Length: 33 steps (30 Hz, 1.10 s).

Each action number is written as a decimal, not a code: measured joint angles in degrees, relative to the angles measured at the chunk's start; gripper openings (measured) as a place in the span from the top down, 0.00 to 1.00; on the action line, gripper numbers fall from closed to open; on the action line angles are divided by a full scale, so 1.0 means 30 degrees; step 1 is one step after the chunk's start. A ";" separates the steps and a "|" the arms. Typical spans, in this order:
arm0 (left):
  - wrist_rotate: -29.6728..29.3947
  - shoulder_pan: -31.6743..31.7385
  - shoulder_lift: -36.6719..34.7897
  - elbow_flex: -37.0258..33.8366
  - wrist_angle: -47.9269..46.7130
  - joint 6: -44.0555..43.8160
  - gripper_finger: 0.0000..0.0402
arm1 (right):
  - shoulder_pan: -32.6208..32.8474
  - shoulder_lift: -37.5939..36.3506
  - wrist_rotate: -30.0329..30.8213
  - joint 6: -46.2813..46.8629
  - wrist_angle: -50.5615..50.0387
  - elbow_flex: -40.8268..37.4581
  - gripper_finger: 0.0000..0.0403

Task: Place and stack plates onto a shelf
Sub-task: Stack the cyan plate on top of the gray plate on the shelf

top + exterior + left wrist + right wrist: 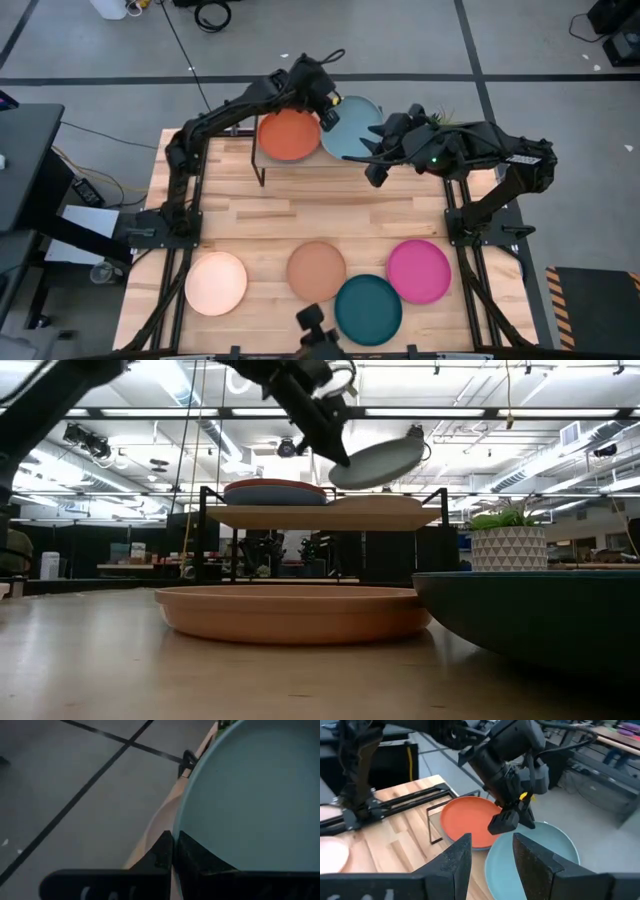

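Note:
My left gripper point(326, 110) is shut on the light teal plate point(352, 127), which hangs tilted over the right half of the shelf point(320, 517) at the table's far edge. An orange-red plate point(290, 135) lies on a blue plate point(270, 496) on the shelf's left half. A pale plate point(375, 503) lies on the right half, below the teal one. My right gripper point(492, 852) is open, just to the near right of the teal plate, touching nothing. The pale peach point(215, 283), tan point(316, 270), dark teal point(367, 308) and magenta point(419, 270) plates lie flat near the near edge. My left gripper pinches the light teal plate by its rim point(186, 827), on the side toward the orange-red plate, one finger point(200, 857) on the upper face and one beneath. It comes from the table's left, slanting down. The plate point(378, 463) is lifted clear and tilted, its held edge lower.
A potted plant point(510, 540) in a white patterned pot stands just right of the shelf, behind my right arm point(480, 145). Bare wooden tabletop point(330, 210) lies between the shelf and the row of plates.

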 joint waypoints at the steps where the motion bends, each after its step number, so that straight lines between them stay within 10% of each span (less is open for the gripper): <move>1: 0.0097 0.0113 0.0317 0.0173 0.0024 0.0170 0.96 | -0.0097 0.0000 0.0057 0.0219 -0.0169 0.0000 0.63; 33: 0.0423 0.0526 0.0785 0.0289 -0.1001 0.1647 0.92 | -0.4337 0.0007 -0.2997 -0.0862 -0.0627 -0.0015 0.63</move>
